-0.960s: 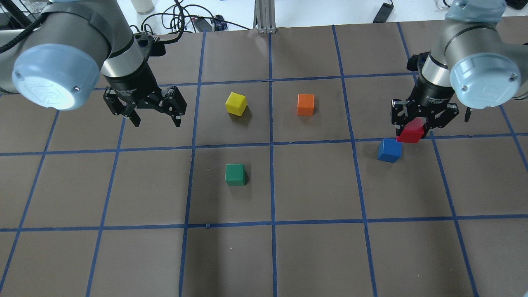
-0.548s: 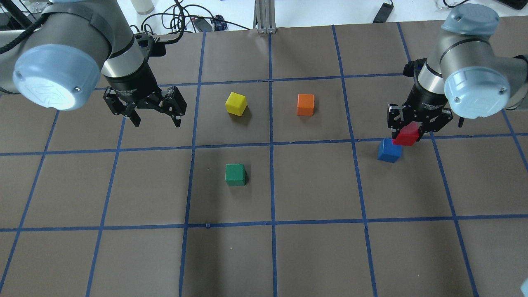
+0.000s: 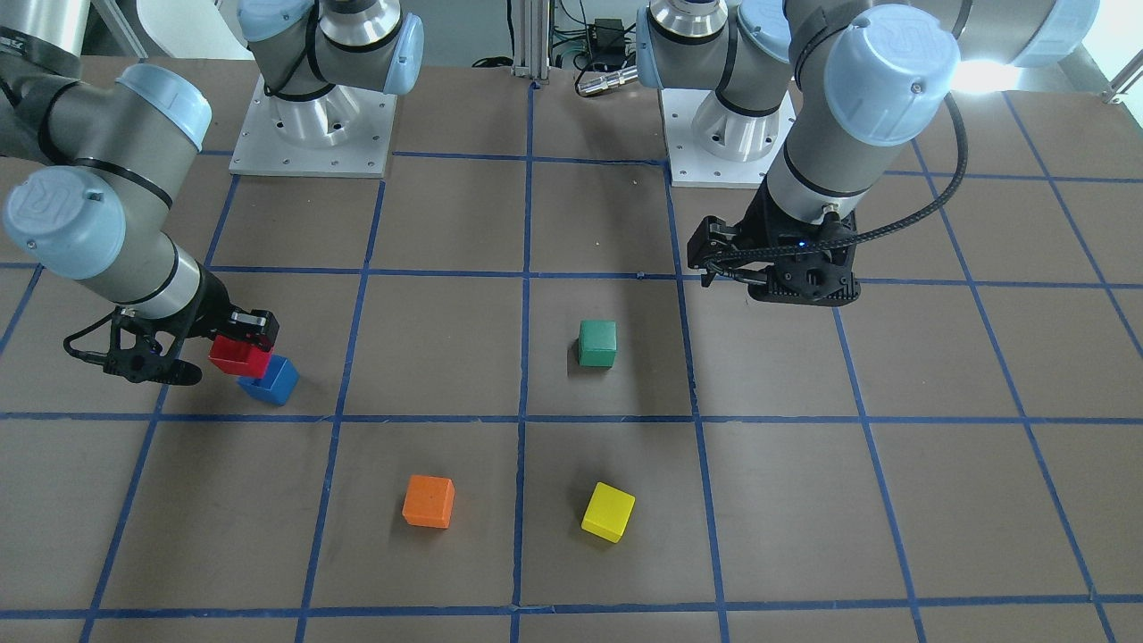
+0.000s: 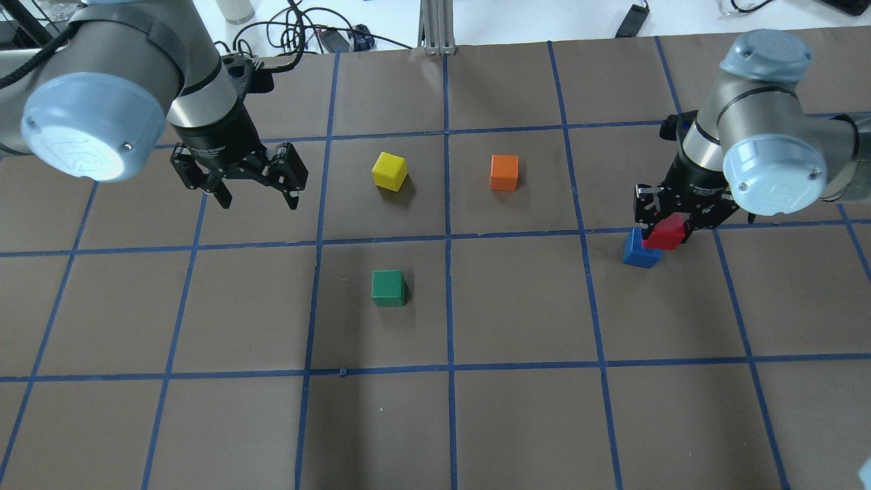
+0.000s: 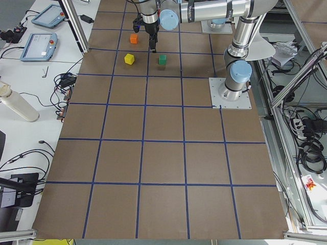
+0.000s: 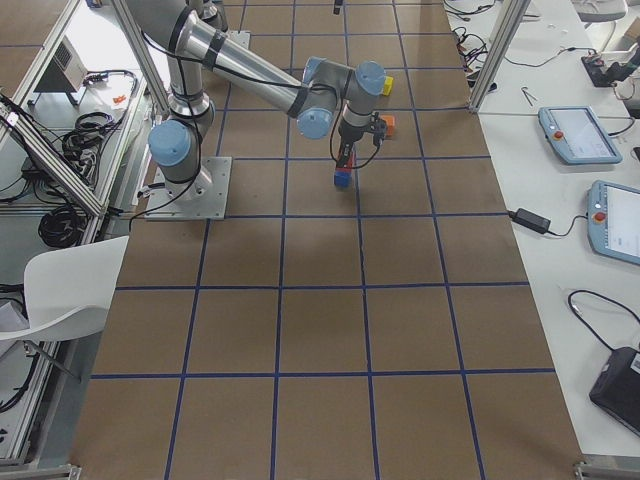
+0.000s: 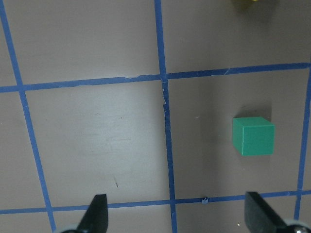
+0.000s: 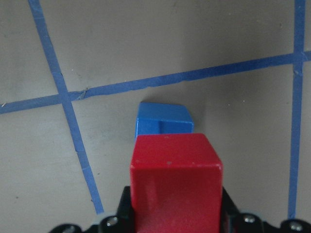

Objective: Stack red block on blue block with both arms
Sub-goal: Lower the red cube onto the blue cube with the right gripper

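Observation:
My right gripper is shut on the red block and holds it well above the table, overlapping the near upper edge of the blue block. In the front-facing view the red block sits up against the blue block. In the right wrist view the red block fills the lower middle and the blue block shows just beyond it. I cannot tell whether the two blocks touch. My left gripper hangs open and empty at the far left, well away from both blocks.
A green block lies near the table's middle and also shows in the left wrist view. A yellow block and an orange block lie farther back. Blue tape lines grid the brown table.
My right gripper has moved left and lower with the red block, closing in over the blue block. The left arm has not moved.

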Robot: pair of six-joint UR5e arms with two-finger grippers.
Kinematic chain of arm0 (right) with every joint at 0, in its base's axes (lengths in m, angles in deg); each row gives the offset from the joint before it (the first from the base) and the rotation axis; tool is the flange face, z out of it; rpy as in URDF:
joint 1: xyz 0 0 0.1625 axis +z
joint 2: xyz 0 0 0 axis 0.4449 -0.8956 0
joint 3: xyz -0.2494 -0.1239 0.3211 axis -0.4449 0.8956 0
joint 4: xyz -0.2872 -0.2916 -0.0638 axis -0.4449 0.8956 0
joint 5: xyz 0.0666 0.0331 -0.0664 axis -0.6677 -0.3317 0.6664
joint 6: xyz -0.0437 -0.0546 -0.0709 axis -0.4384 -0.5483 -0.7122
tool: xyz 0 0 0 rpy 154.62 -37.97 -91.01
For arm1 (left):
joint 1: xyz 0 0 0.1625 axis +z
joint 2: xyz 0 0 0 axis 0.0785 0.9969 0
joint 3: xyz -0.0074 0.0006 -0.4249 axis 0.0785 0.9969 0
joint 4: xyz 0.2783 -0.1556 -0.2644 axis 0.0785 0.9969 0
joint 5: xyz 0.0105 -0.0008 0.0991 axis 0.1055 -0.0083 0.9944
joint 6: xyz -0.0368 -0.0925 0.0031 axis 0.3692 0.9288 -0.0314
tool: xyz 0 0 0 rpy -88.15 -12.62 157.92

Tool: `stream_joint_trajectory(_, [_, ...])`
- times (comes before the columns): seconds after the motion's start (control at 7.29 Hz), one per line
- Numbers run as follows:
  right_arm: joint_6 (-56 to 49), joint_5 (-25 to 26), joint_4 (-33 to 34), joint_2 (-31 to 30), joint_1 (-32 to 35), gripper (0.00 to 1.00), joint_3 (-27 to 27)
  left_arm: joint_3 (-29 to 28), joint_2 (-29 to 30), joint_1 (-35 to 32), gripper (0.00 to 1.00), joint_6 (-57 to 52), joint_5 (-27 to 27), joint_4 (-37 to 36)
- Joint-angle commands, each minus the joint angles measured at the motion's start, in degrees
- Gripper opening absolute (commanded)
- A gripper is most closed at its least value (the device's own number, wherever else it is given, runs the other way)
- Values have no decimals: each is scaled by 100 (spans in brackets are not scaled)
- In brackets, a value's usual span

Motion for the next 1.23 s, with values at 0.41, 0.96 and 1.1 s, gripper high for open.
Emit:
stream_joint_trajectory(0.41, [8, 5, 408, 0, 0, 11, -281, 0, 0, 2, 100, -9, 4, 0])
stream_joint_trajectory(0.96, [25, -12, 671, 96, 9, 17, -290, -26, -9, 3, 100, 9, 4, 0])
stream_joint_trajectory(1.1, [77, -12, 707, 166, 9, 17, -264, -18, 0, 3, 100, 17, 4, 0])
